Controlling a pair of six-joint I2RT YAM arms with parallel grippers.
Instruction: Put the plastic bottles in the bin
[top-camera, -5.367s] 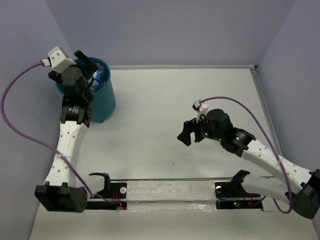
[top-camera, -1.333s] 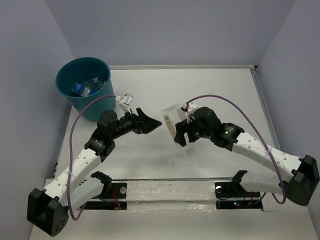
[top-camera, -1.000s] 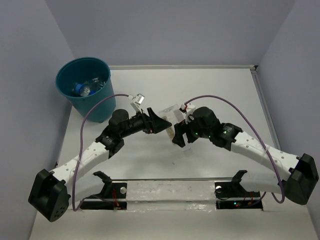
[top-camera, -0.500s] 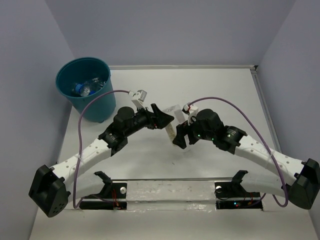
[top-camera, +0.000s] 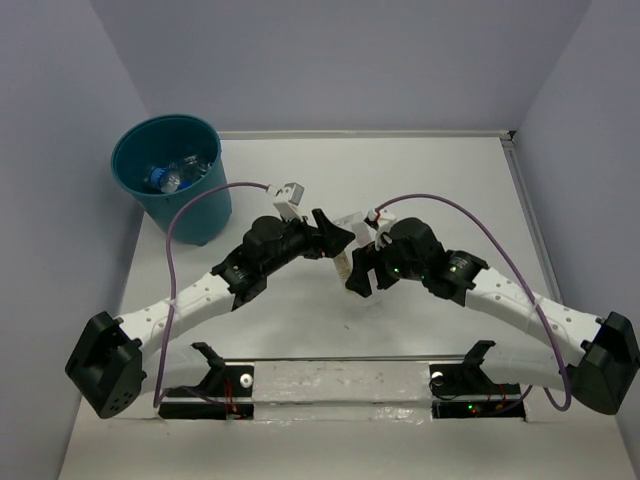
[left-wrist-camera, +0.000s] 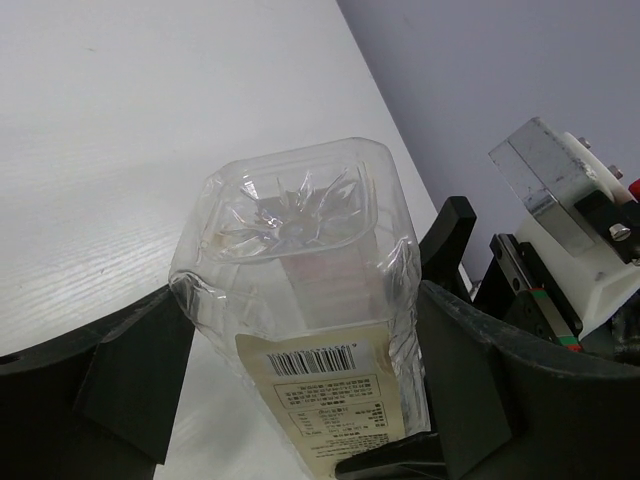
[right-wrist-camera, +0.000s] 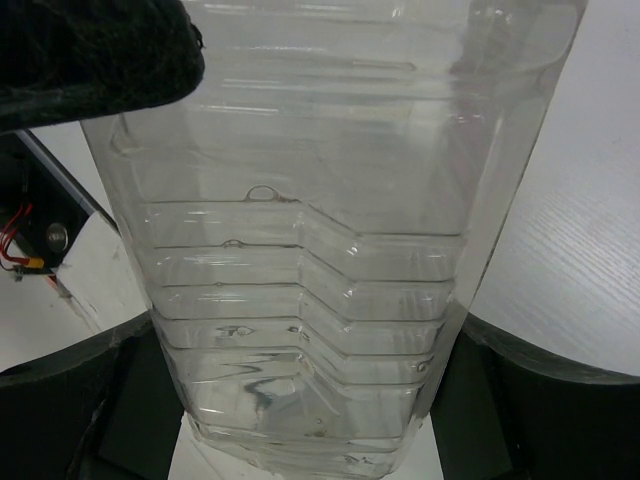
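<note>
A clear square plastic bottle (top-camera: 344, 258) with a cream label hangs above the middle of the table, between both grippers. My right gripper (top-camera: 362, 272) is shut on it; in the right wrist view the ribbed bottle (right-wrist-camera: 320, 230) fills the space between my fingers (right-wrist-camera: 540, 390). My left gripper (top-camera: 335, 238) has come in from the left, and its fingers (left-wrist-camera: 135, 370) press on both sides of the bottle's base end (left-wrist-camera: 290, 220). The teal bin (top-camera: 195, 210) stands at the far left with several plastic bottles (top-camera: 175, 175) inside.
The purple cables loop over both arms. The left gripper's finger (right-wrist-camera: 90, 50) shows at the top left of the right wrist view. The right wrist camera housing (left-wrist-camera: 560, 190) sits close behind the bottle. Grey walls close in the table's left, far and right sides.
My left arm left the bin and swung right to the table's middle. My right gripper closed on the bottle. In the last second my left fingers slid around the bottle's free end.
</note>
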